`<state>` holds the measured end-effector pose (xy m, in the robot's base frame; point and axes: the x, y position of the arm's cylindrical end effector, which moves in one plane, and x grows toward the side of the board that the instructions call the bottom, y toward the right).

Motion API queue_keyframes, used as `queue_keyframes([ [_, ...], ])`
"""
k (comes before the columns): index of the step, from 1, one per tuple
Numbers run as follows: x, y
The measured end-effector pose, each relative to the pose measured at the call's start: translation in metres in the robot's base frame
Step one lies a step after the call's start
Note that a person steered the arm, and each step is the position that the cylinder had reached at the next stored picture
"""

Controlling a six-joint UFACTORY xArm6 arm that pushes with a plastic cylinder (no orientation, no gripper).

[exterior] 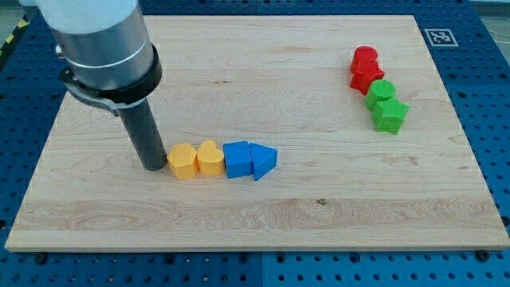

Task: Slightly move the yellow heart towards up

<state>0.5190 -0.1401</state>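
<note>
Wood board (263, 215) on blue pegboard bench (490, 96); tip (153, 167) w/ yellow hexagon (182, 161).

A pale wooden board (263, 207) with visible grain fills most of the view. Around it, from twelve to six o'clock, lies a blue perforated table surface (486, 96). A black-and-white marker tag (440, 37) sits at two o'clock.

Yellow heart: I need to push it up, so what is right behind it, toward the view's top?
Only bare board shows above the yellow heart. Nothing there is covered.
</note>
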Motion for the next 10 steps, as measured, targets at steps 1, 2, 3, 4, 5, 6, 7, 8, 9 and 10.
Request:
queue_keyframes([
  [1, 0.04, 0.0],
  [2, 0.065, 0.04],
  [3, 0.056, 0.07],
  [4, 0.032, 0.07],
  [5, 0.032, 0.07],
  [6, 0.032, 0.076],
  [7, 0.032, 0.082],
  [8, 0.032, 0.082],
  [9, 0.022, 0.082],
  [10, 0.001, 0.078],
])
